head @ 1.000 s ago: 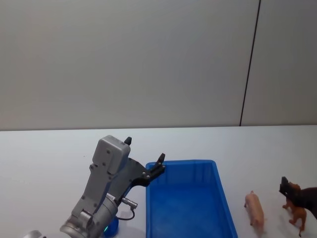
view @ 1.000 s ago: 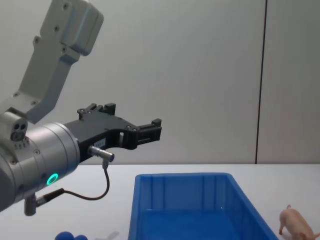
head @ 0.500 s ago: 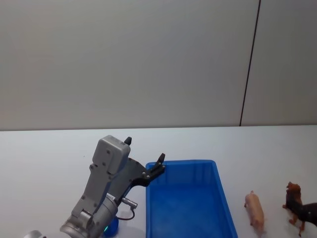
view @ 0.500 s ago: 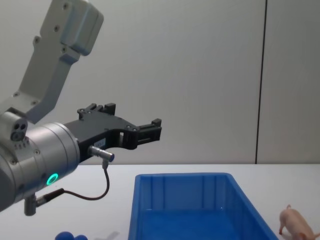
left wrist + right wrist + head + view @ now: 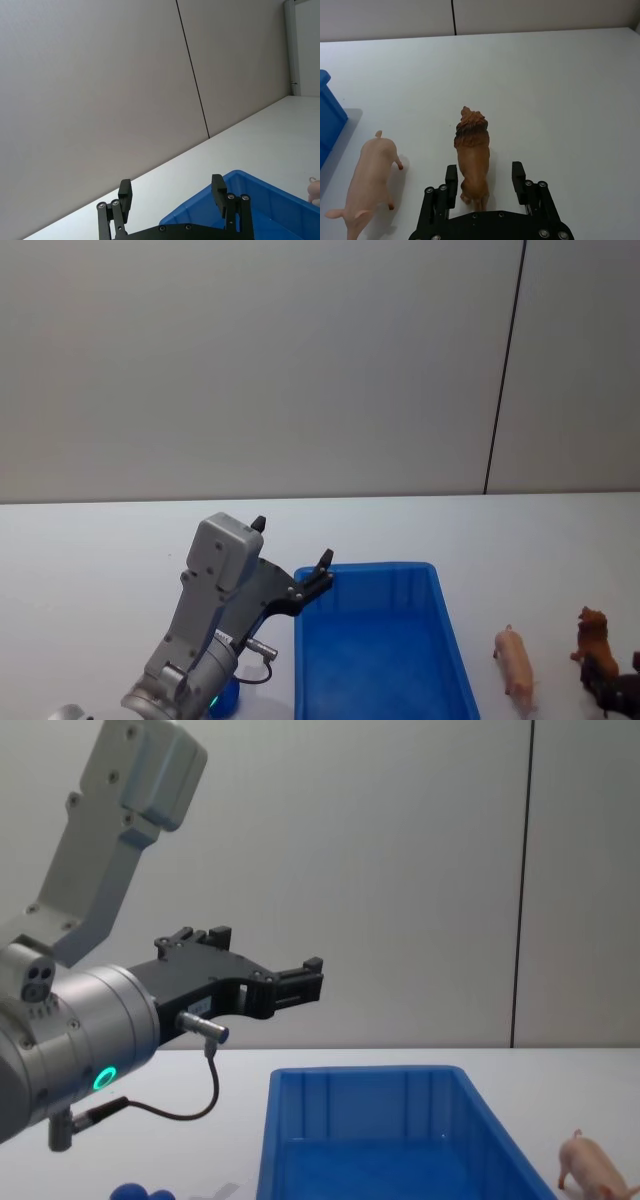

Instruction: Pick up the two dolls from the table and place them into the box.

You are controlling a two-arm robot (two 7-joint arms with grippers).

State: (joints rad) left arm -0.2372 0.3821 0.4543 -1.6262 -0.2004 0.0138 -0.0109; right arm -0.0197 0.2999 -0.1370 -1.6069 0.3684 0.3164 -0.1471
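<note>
Lower than a second ago, our right gripper (image 5: 484,172) straddles the hindquarters of the brown lion (image 5: 472,150), fingers (image 5: 451,185) wide apart, gripping nothing. We see the lion dark-maned, upright on the white table (image 5: 560,90), the pink pig (image 5: 370,170) just beside it, the blue bin (image 5: 365,567) beyond. Our left gripper (image 5: 290,545) hovers spread and empty above the bin's left rim.

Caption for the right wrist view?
Open right hand straddles brown plastic lion figure beside pale pink plastic pig.

1 pink pig (image 5: 370,175), 1 brown lion (image 5: 472,150), 1 blue box (image 5: 365,567) — 1 white table (image 5: 100,560)
</note>
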